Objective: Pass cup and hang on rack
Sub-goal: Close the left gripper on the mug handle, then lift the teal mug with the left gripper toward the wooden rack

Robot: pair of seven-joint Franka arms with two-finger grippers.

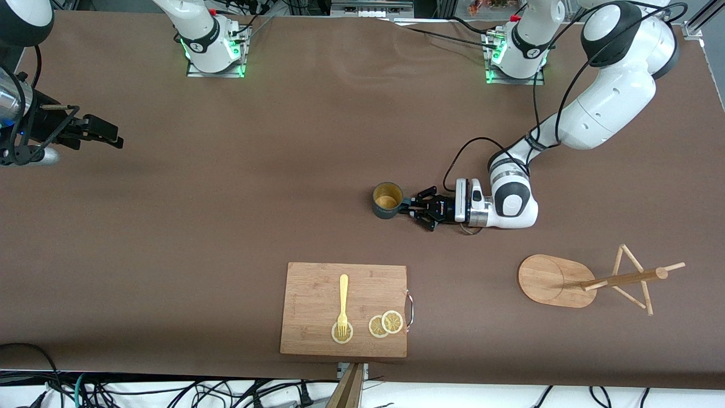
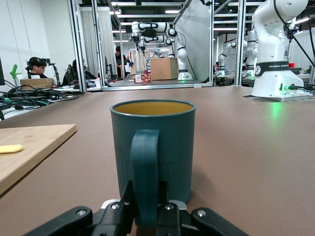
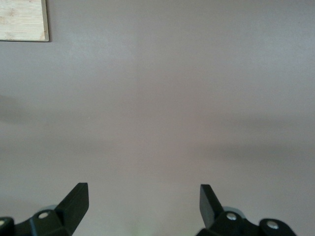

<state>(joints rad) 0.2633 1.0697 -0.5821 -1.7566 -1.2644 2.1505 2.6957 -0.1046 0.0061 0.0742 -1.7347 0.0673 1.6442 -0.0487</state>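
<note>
The cup (image 1: 387, 200) stands upright mid-table as our left gripper (image 1: 412, 210) clamps its handle side-on, while our right gripper (image 1: 107, 135) waits wide open, empty, over the table's end.

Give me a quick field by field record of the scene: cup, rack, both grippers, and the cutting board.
cup: upright on the table, mid-table
left gripper: shut on the cup's handle
right gripper: open, waiting over the right arm's end of the table
rack: near the left arm's end, pegs bare
cutting board: holds a fork and lemon slices
</note>
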